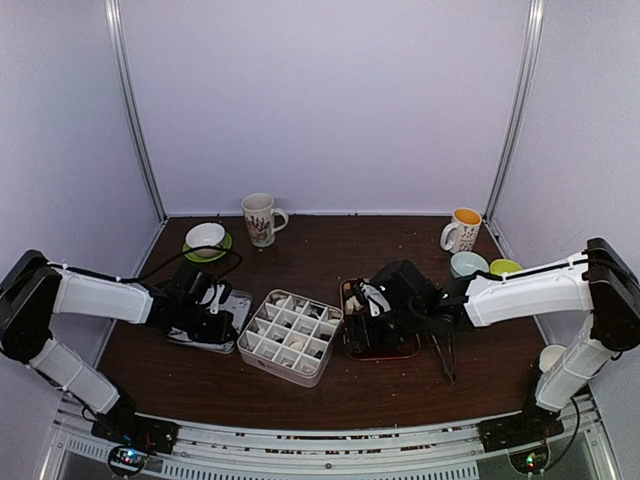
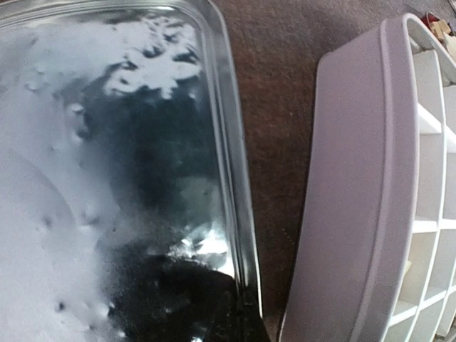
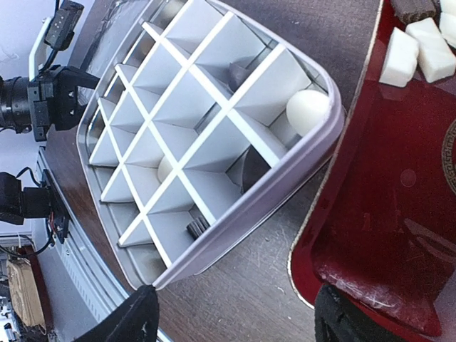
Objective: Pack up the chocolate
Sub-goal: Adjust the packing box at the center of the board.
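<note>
The chocolate is lying as small cream and dark blocks on the dark-red tray, just right of the divided box, where a few pieces are already sitting in cells. Each piece is looking light, stiff and easily marked, so a gentle pinch across two flat sides is seeming best. The right gripper is hanging spread wide and empty. The left gripper is clenching over the silver metal tray; whether it is pinching it I cannot tell. No legible writing is showing.
</note>
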### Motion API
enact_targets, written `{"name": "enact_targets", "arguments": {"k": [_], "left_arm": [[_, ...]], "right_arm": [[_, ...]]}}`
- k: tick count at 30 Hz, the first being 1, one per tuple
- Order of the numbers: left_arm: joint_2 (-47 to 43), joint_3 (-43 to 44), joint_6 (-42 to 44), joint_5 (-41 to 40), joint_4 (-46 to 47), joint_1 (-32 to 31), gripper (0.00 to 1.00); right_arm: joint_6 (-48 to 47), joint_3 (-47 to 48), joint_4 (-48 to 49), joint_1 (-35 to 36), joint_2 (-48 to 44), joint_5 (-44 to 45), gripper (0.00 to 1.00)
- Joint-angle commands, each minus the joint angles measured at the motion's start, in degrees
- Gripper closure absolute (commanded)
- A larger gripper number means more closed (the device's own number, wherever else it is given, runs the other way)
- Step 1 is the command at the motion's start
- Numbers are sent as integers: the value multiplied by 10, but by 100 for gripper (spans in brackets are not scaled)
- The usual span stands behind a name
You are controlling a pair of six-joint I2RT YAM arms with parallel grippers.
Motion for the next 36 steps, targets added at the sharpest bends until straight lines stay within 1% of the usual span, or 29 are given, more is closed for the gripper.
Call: {"name": "enact_targets", "arguments": {"k": [1, 8, 15, 18, 19, 23, 25, 26, 28, 34, 35, 36], "left_arm": [[27, 10, 10, 80, 66, 1, 100], [35, -24, -41, 110, 143, -16, 100], [21, -21, -68, 96, 139, -51, 100], [-7, -23, -74, 57, 100, -55, 100], [-23, -23, -75, 28, 73, -54, 100], [-100, -13, -70, -77, -29, -53, 92], [-139, 0, -61, -119, -76, -52, 85], [-157, 8, -56, -143, -99, -51, 78], [-185, 19, -43, -180, -140, -41, 68], [-241, 30, -3, -242, -215, 45, 20], [-244, 35, 3, -250, -224, 62, 15], [-242, 38, 13, -252, -229, 78, 12]], "right_arm": [[17, 29, 25, -4, 25, -15, 24], [21, 60, 54, -36, 61, -35, 24], [2, 97, 47, -64, 94, -59, 24], [-3, 100, 45, -73, 89, -58, 25], [-7, 100, 41, -75, 85, -56, 24], [-34, 101, 11, -81, 59, -27, 24], [-47, 96, 7, -84, 44, -20, 25], [-52, 92, 8, -85, 35, -15, 24], [-58, 86, 9, -86, 20, -9, 24], [-89, 87, -14, -88, -15, 15, 25], [-95, 88, -18, -88, -19, 16, 24], [-99, 90, -21, -89, -22, 17, 25]]}}
